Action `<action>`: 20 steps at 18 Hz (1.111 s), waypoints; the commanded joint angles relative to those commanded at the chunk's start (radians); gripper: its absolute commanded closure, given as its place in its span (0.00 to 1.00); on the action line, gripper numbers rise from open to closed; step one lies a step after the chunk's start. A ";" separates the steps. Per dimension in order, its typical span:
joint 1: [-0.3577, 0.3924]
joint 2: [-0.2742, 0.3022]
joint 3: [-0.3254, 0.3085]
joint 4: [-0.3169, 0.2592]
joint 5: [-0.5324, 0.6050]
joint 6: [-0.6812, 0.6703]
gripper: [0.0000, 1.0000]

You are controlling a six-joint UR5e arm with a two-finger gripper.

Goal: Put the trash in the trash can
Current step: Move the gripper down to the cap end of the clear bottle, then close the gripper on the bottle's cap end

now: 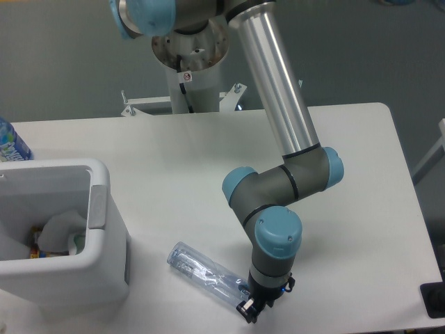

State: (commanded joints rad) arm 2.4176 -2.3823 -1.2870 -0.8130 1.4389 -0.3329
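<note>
A clear, label-less plastic bottle (203,274) lies on its side on the white table, near the front edge. My gripper (248,310) points down at the bottle's right-hand end, touching or almost touching it. The wrist hides most of the fingers, so their spread does not show. The trash can (104,209), a large white boxy bin, stands at the left edge of the table. A crumpled white paper wad (61,229) lies inside it among other bits of rubbish.
A bottle with a blue-and-white label (10,142) stands behind the bin at the far left. The robot's base column (191,69) rises behind the table's back edge. The table's front edge runs just below the gripper.
</note>
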 joint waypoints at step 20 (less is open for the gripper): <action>0.017 0.299 0.092 0.011 -0.006 0.006 0.85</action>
State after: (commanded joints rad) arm 2.4344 -2.0833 -1.1953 -0.8023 1.4327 -0.3268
